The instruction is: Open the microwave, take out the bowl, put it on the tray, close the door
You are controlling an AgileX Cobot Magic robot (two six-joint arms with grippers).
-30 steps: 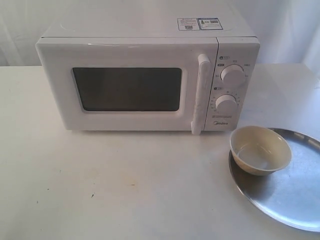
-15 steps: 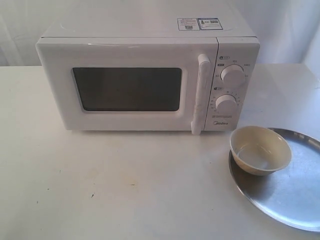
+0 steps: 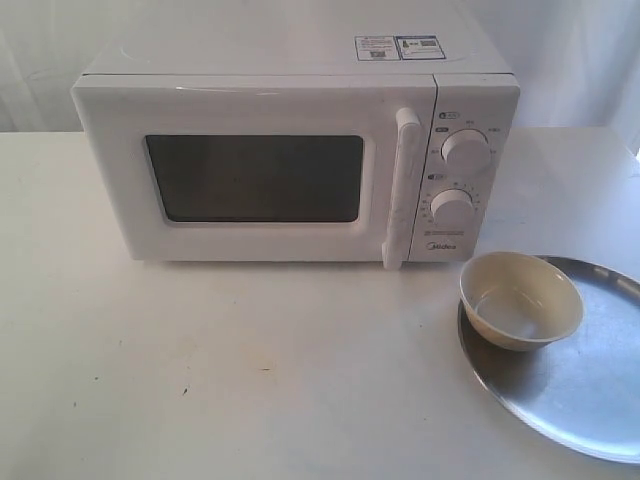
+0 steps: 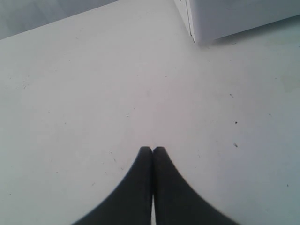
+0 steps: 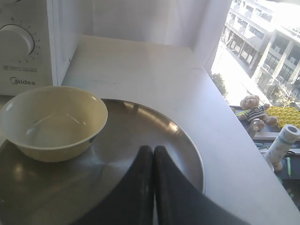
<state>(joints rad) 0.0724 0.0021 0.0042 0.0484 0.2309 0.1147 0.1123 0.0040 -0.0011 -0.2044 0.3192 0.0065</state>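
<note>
The white Midea microwave [image 3: 290, 150] stands at the back of the table with its door [image 3: 250, 175] shut and the bar handle [image 3: 403, 188] upright. The cream bowl [image 3: 520, 300] sits upright on the left part of the silver tray [image 3: 590, 400], at the front right. In the right wrist view the bowl [image 5: 51, 122] rests on the tray [image 5: 154, 136], and my right gripper [image 5: 149, 149] is shut and empty over the tray beside it. My left gripper [image 4: 152, 150] is shut and empty above bare table, short of the microwave's corner [image 4: 225, 18]. Neither gripper shows in the exterior view.
The white table [image 3: 250, 370] stretches in front of the microwave. In the right wrist view the table edge [image 5: 243, 154] runs past the tray, with a window, a teddy bear [image 5: 253, 112] and a paper roll [image 5: 283, 140] beyond it.
</note>
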